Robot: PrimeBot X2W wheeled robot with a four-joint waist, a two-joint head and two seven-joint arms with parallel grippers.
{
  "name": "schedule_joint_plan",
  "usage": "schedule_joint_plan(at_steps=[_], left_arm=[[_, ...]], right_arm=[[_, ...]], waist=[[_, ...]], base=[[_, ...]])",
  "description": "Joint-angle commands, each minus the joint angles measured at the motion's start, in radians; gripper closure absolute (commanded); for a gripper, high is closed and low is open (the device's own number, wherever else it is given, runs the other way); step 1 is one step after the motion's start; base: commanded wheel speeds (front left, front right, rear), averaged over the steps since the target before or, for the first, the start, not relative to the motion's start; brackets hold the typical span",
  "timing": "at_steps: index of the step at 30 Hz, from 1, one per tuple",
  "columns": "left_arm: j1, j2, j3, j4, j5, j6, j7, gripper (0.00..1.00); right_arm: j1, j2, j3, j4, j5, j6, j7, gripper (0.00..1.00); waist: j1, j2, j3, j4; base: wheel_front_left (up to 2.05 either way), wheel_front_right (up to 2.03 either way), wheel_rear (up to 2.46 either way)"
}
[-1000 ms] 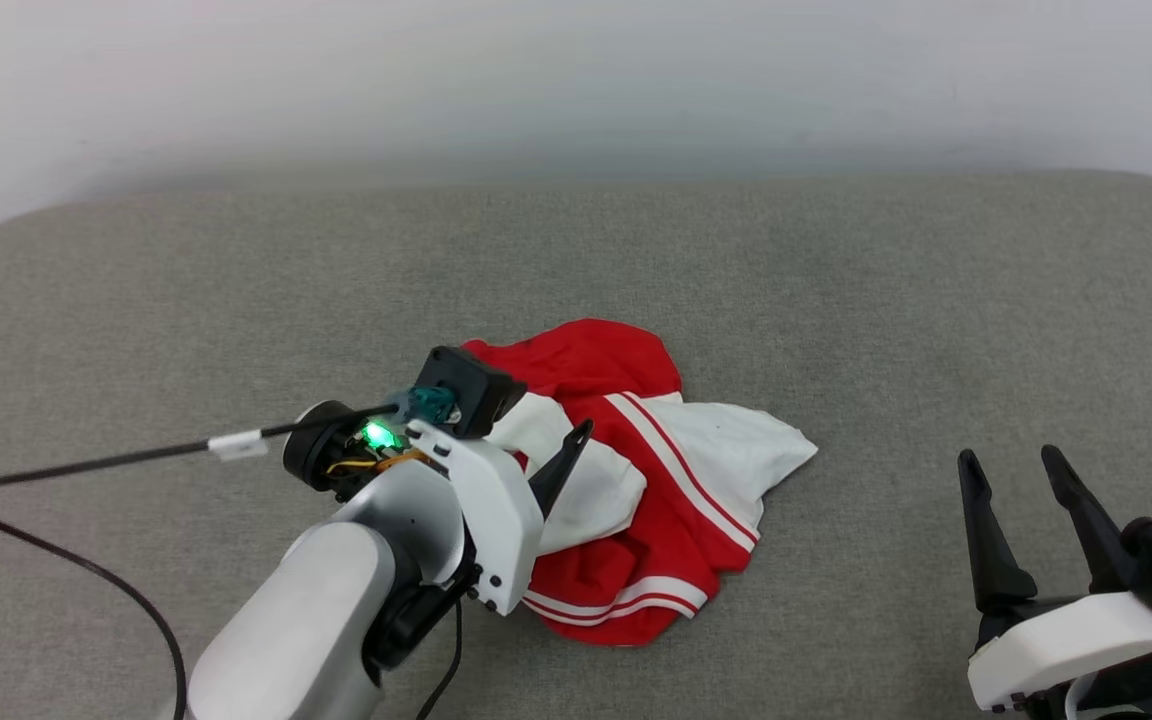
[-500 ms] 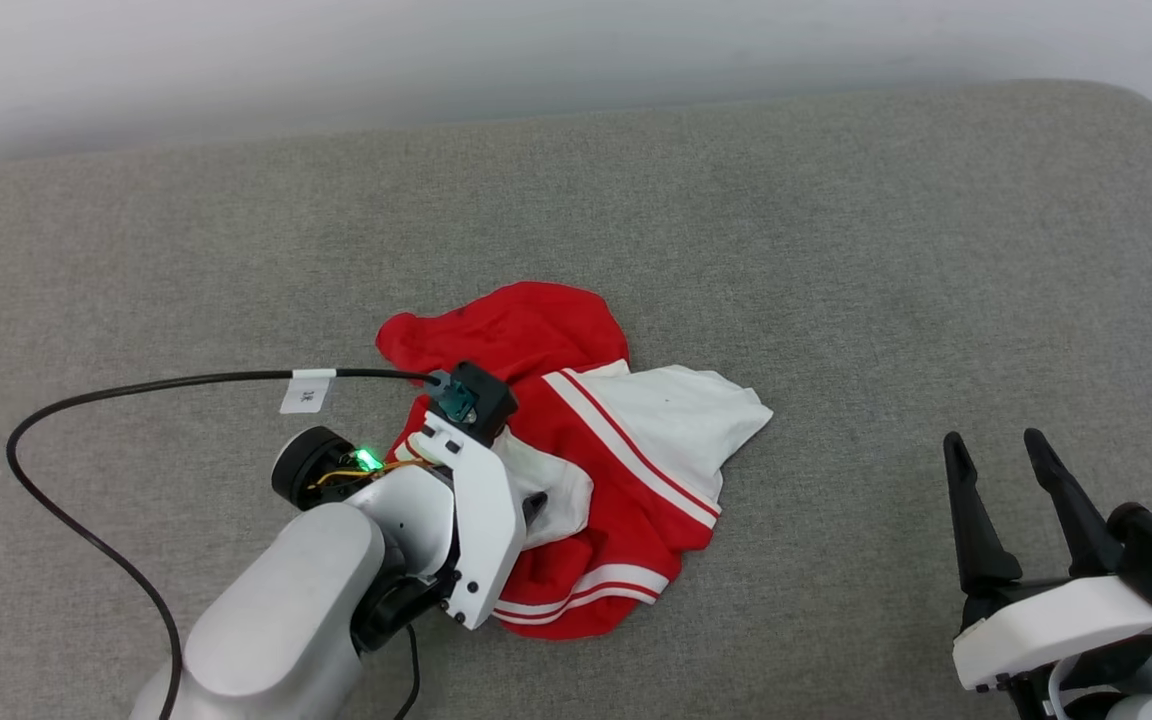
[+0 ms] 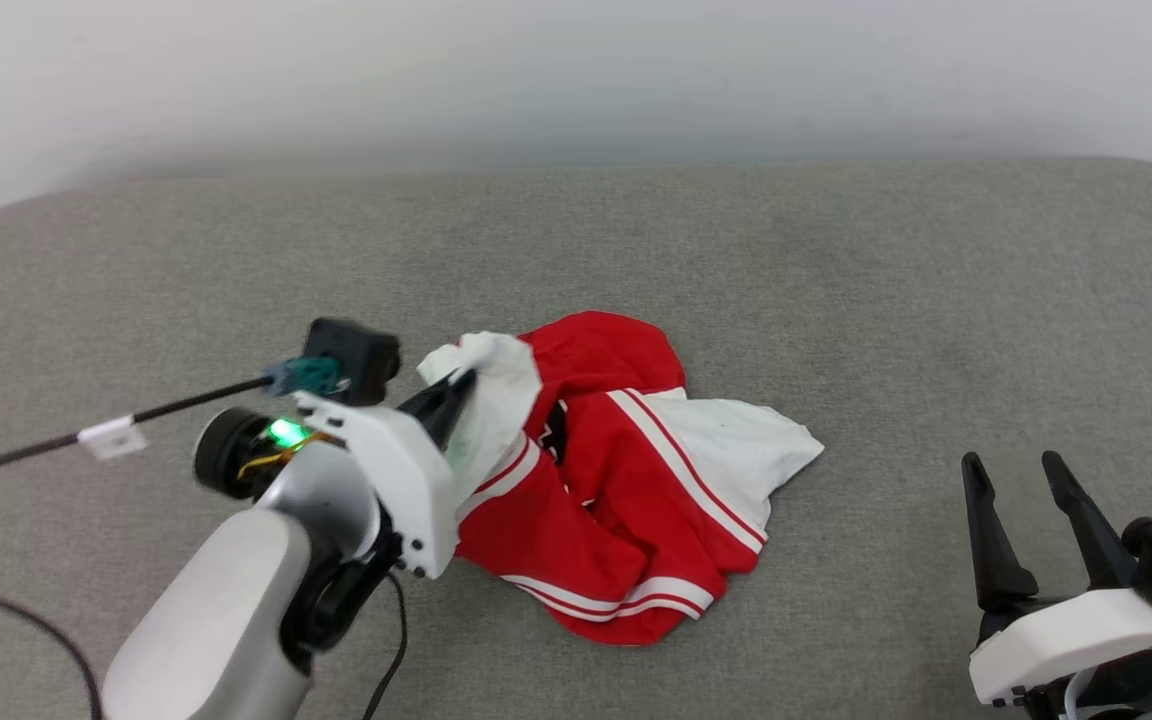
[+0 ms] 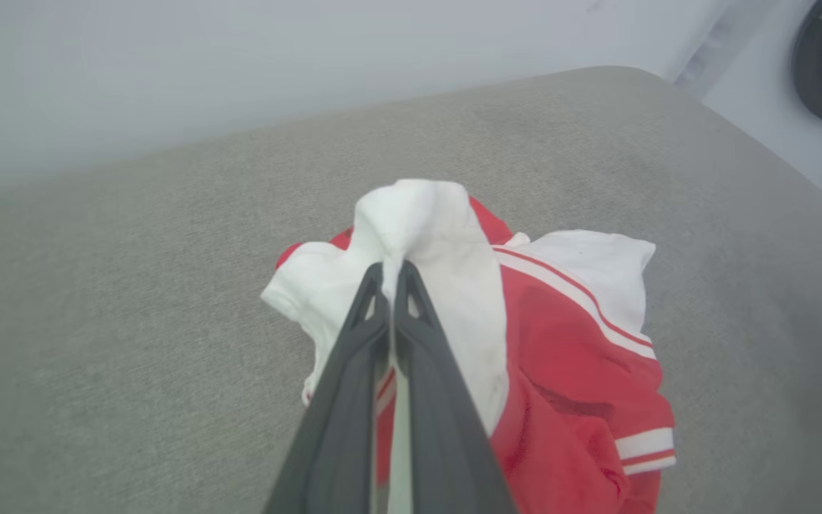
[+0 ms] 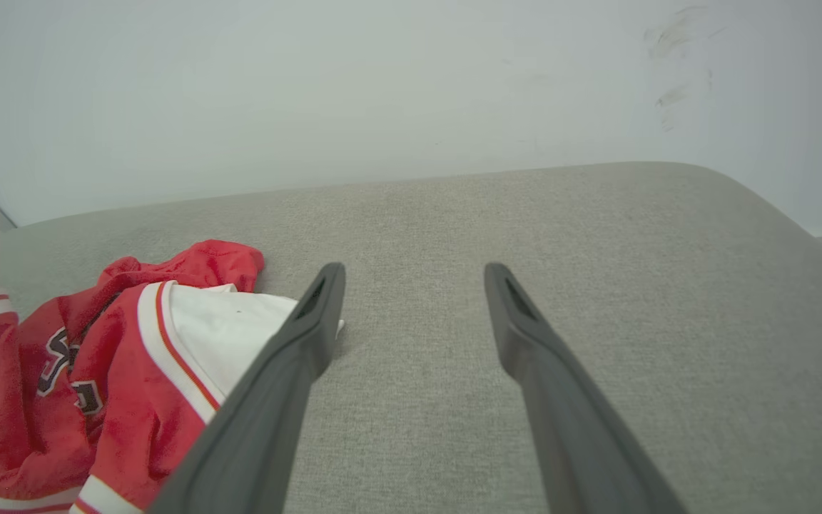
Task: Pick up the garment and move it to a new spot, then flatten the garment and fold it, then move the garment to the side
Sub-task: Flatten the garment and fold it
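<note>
**Left gripper (image 3: 461, 385) clamped on a white fold of the garment (image 3: 616, 480)**

Crumpled near the middle of the grey cushion (image 3: 836, 280): red body, white sleeves, red-and-white striped trim. Mostly lying on the cushion, with one white fold drawn up off it at the heap's left side. Pinched there between the two dark fingers, pressed tight together, cloth bunched over the tips. Part of a black, white-outlined print visible among the red folds. Over the cushion's near right corner, well apart from the heap: the right gripper (image 3: 1011, 460), fingers spread wide, holding nothing.
</note>
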Motion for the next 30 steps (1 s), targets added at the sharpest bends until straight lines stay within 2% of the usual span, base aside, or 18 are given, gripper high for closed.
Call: schedule_joint_plan(at_steps=[1,4,8,13,16,17,18,19,23,30], left_arm=[[0.054,0.019,0.028,-0.019,-0.013,0.026,-0.023,1.00],[0.165,0.058,0.088,-0.053,-0.042,0.085,-0.051,1.00],[0.323,0.092,0.143,-0.056,-0.091,0.141,-0.067,1.00],[0.441,0.071,0.188,0.014,-0.153,0.169,-0.110,1.00],[0.447,0.041,0.192,0.068,-0.176,0.153,-0.137,1.00],[0.439,0.036,0.193,0.082,-0.174,0.151,-0.149,0.77],[0.430,0.025,0.195,0.091,-0.177,0.148,-0.161,0.09],[0.423,0.017,0.195,0.098,-0.175,0.146,-0.178,0.00],[0.403,0.011,0.213,0.100,-0.135,0.161,-0.280,0.00],[0.391,0.023,0.231,0.023,-0.041,0.197,-0.458,0.00]], right_arm=[[0.011,0.001,-0.002,-0.008,-0.007,0.000,0.005,0.00],[0.020,0.001,-0.006,-0.017,-0.004,0.000,0.014,0.00],[0.027,0.001,-0.010,-0.030,-0.007,0.000,0.023,0.00],[0.023,0.001,-0.012,-0.039,-0.010,0.000,0.031,0.00],[0.020,0.001,-0.012,-0.040,-0.014,0.000,0.036,0.00],[0.020,0.001,-0.012,-0.041,-0.016,0.000,0.036,0.00],[0.019,0.001,-0.013,-0.041,-0.017,0.000,0.038,0.00],[0.020,0.001,-0.016,-0.041,-0.017,0.000,0.038,0.00],[0.030,0.001,-0.020,-0.042,-0.022,0.000,0.041,0.00],[0.049,0.001,-0.033,-0.051,-0.028,0.000,0.058,0.00]], waist=[[-0.0001,0.0000,-0.021,0.027],[-0.0001,0.0000,-0.028,0.044],[-0.0001,0.0000,-0.031,0.059],[-0.0001,0.0000,-0.028,0.068],[-0.0001,0.0000,-0.030,0.069],[-0.0001,0.0000,-0.033,0.068],[-0.0001,0.0000,-0.036,0.066],[-0.0001,0.0000,-0.040,0.065],[-0.0001,0.0000,-0.062,0.056],[-0.0001,0.0000,-0.108,0.046]], base=[[0.00,0.00,0.00],[0.00,0.00,0.00],[0.00,0.00,0.00],[0.00,0.00,0.00],[0.00,0.00,0.00],[0.00,0.00,0.00],[0.00,0.00,0.00],[0.00,0.00,0.00],[0.00,0.00,0.00],[0.00,0.00,0.00]])
